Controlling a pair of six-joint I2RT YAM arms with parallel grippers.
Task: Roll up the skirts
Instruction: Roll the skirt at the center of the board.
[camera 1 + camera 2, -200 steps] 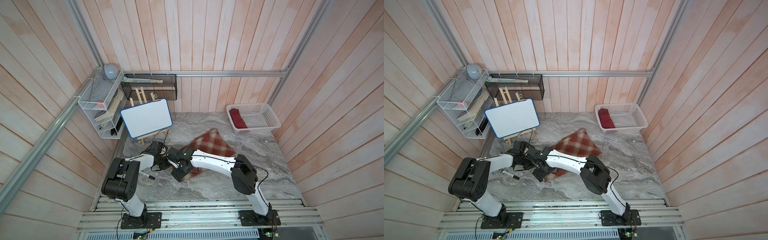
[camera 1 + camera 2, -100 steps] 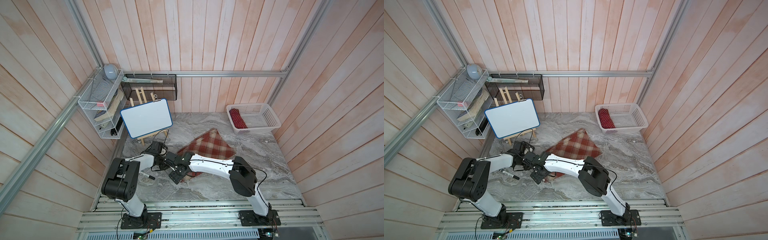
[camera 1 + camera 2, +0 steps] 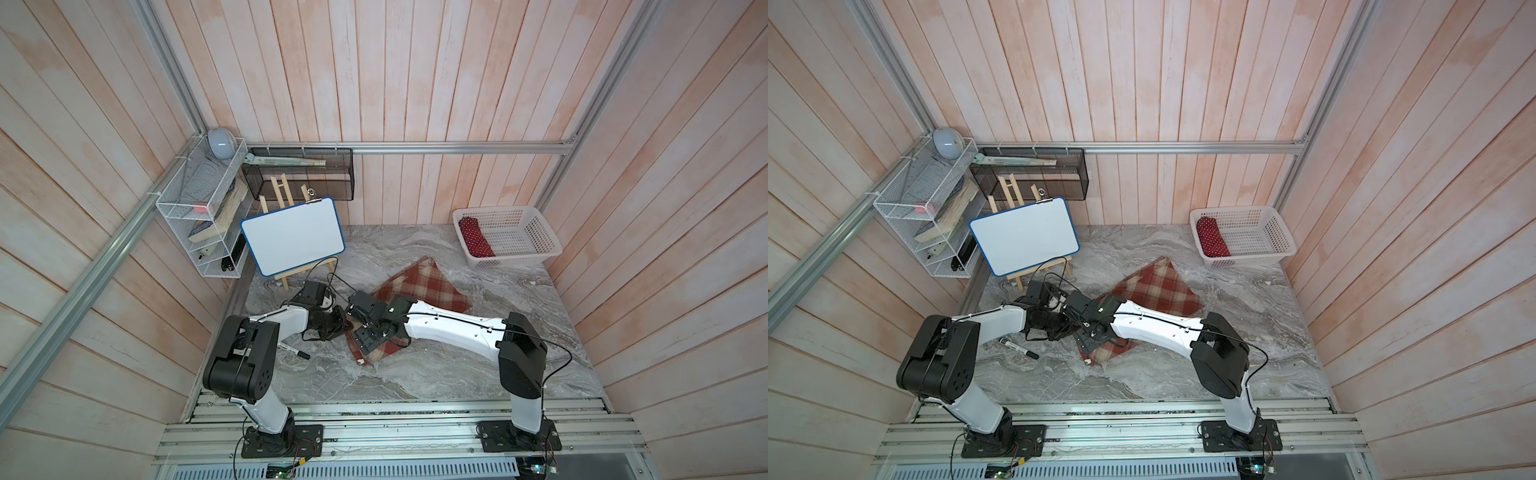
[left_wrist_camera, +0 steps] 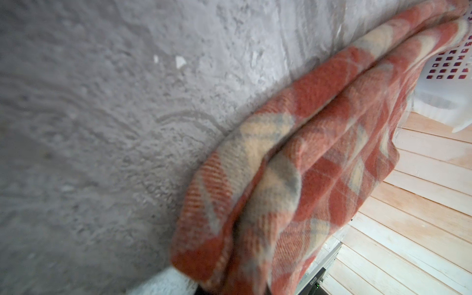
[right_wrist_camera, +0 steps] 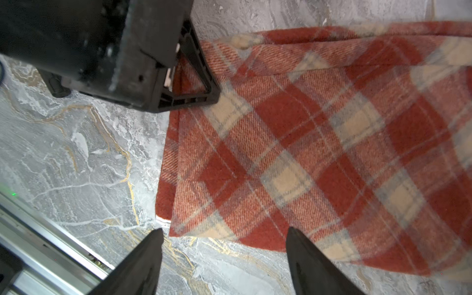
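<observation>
1 white basket (image 3: 512,261) with 1 red dotted roll (image 3: 475,237); left gripper (image 3: 345,321) clenched on plaid skirt (image 3: 424,286), right gripper (image 5: 224,229) released.

Thing: a thick woolly skirt (image 3: 428,286) in rust-red, cream and tan diagonal plaid.
Place: mid-way across the grey marbled bench (image 3: 415,374), set cornerwise in both top views, with one corner toward the back wall and another toward the front rail.
Lie: mostly spread flat and unrolled, the skirt (image 5: 306,153) smooth across its middle.
Left edge: raised off the bench and doubled into a soft fold (image 4: 293,166), pinched between the fingers (image 5: 190,99) of the left gripper (image 3: 347,322).
Near corner: flat on the bench, with a narrow hem strip along its side and a small white tag (image 5: 163,221) at the tip.
</observation>
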